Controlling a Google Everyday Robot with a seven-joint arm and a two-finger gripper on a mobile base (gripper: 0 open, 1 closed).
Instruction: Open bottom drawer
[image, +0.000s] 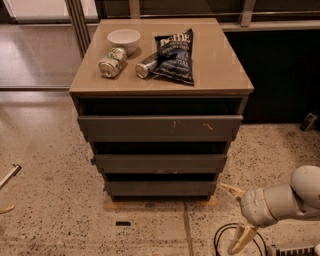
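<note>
The bottom drawer (160, 188) is the lowest and smallest of three dark grey handleless fronts in the cabinet, with a plain flat face. It sits pushed in, and its tray is hidden. My gripper (235, 215) is low to the right of the cabinet, near the floor and just right of the bottom drawer's right end. It is open, with one tan finger (231, 190) pointing toward the drawer's corner and the other finger (241, 239) lower down. It holds nothing and does not touch the drawer.
The cabinet top (220, 65) bears a white bowl (124, 39), two cans (112, 62) (146, 65) and a dark chip bag (175, 55). The top drawer (160, 128) has pale scratches; the middle drawer (160, 162) lies below. A black cable (220, 240) loops on the speckled floor.
</note>
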